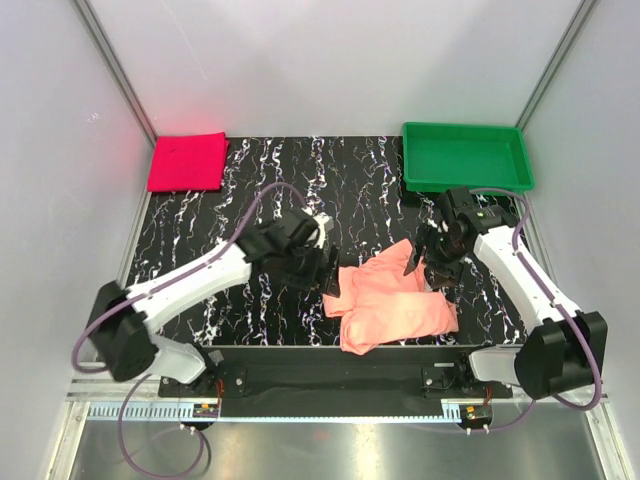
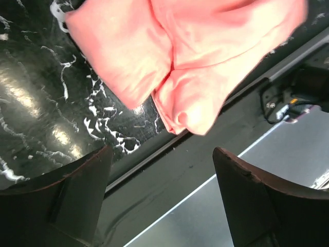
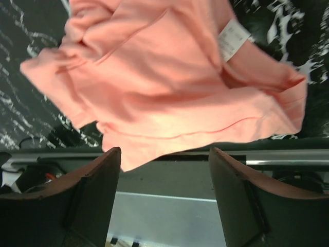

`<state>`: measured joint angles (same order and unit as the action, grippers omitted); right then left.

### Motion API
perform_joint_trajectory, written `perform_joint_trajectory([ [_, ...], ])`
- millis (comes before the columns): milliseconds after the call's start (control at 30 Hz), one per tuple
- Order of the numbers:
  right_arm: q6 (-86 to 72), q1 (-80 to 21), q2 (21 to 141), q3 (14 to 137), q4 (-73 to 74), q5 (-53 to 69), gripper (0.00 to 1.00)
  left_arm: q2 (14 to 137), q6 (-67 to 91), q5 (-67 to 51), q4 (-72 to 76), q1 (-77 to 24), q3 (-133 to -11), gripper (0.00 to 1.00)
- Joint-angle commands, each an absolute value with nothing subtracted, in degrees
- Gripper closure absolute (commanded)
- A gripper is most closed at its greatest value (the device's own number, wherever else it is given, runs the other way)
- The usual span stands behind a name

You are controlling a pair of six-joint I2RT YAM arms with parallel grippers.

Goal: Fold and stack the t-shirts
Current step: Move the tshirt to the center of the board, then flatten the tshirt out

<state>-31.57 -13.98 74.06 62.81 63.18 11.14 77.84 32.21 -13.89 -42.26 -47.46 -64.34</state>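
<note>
A salmon-pink t-shirt (image 1: 392, 303) lies crumpled near the front middle of the black marbled table, its lower edge hanging over the table's front rail. It fills the top of the left wrist view (image 2: 190, 56) and the right wrist view (image 3: 169, 77), where a white label (image 3: 232, 38) shows. A magenta-red t-shirt (image 1: 187, 161) lies folded flat at the back left corner. My left gripper (image 1: 331, 272) hovers open at the pink shirt's left edge, holding nothing (image 2: 162, 154). My right gripper (image 1: 428, 268) hovers open above the shirt's right part, also holding nothing (image 3: 164, 157).
A green plastic tray (image 1: 467, 157) stands at the back right corner, behind my right arm. White walls enclose the table on three sides. The metal front rail (image 3: 288, 162) and the arm bases run along the near edge.
</note>
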Motion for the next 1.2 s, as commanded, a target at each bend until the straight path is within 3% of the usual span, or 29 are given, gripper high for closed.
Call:
perform_joint_trajectory([
  [0,-30.6,-12.1,76.1,62.8,59.2,3.0,0.25,82.0,32.8,-15.5,-35.8,-48.2,-66.4,0.15],
  [300,-24.7,-5.1,91.0,65.2,49.2,9.3,0.30,96.4,29.4,-9.5,-39.8,-48.6,-73.5,0.26],
  [433,-22.9,-5.1,96.5,67.6,47.3,11.2,0.33,99.0,28.8,-6.2,-39.8,-48.6,-73.0,0.24],
  [600,-21.9,-5.1,102.7,70.7,48.9,11.0,0.53,103.6,27.5,-8.3,-38.0,-47.9,-73.7,0.21],
  [633,-22.1,-5.1,103.1,71.0,49.0,11.3,0.57,104.7,27.5,-9.2,-37.3,-47.7,-73.9,0.24],
  [800,-22.9,-5.2,102.2,72.2,50.5,13.1,0.87,105.1,27.1,-10.5,-35.2,-45.8,-74.2,0.64],
  [833,-23.0,-5.1,101.7,72.4,50.7,13.4,0.92,105.1,26.9,-10.2,-35.3,-44.7,-75.0,0.85],
  [900,-23.2,-5.1,99.8,73.6,51.8,13.8,1.00,104.9,26.6,-9.3,-36.0,-43.7,-76.0,1.00],
  [1033,-24.3,-5.4,95.5,78.9,54.8,14.3,1.00,100.3,25.6,-1.2,-41.5,-41.7,-80.8,1.00],
  [1167,-26.7,-7.5,91.0,92.8,58.0,15.6,1.00,91.0,23.8,10.6,-48.4,-40.8,-88.1,1.00],
])
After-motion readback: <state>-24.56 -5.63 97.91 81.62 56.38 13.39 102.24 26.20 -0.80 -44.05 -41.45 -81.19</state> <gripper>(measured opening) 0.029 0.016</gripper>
